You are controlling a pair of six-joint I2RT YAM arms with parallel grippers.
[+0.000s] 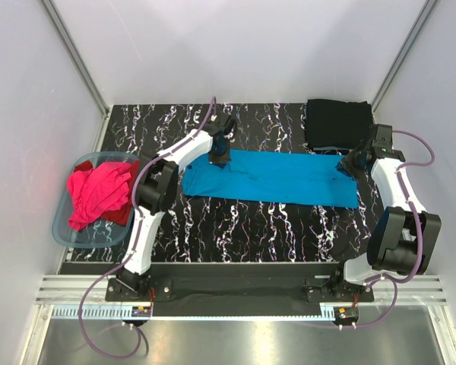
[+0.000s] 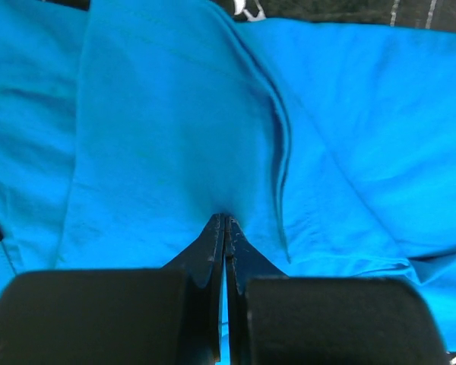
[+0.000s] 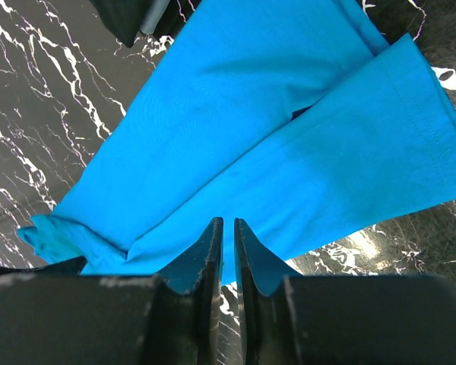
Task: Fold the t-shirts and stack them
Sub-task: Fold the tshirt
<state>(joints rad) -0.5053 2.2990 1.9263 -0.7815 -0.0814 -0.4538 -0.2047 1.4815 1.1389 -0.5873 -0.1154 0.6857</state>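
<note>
The black, white-veined counter (image 1: pixel 251 228) carries everything. Across its middle lies the turquoise t-shirt (image 1: pixel 281 179), folded into a long narrow band that runs from the left end effector (image 1: pixel 220 158) to the right end effector (image 1: pixel 348 165). The lengthwise folds look done, so the band probably has to be doubled over next, which would explain why each end effector sits at one end of it, on the far edge.

Just beyond the right end effector rests the black t-shirt (image 1: pixel 334 125), folded flat. It looks like the start of the stack, and it lies close enough that a lifted end could brush it. Well out to the left of the left end effector, past that arm's own elbow, stands a pale-blue tub (image 1: pixel 61 220). It holds a crumpled pink t-shirt (image 1: pixel 99 194) with a red t-shirt (image 1: pixel 121 215) under it, both waiting their turn. Nothing lies on the band itself.

In its wrist view the left end effector (image 2: pixel 226 220) has its jaws pressed flat together, and the turquoise cloth lies smooth at their tips, with no sign that it is pinched. The right end effector (image 3: pixel 228 224) shows only a thin slit between its jaws, with the tips set on the blue cloth. It seems to clamp nothing
</note>
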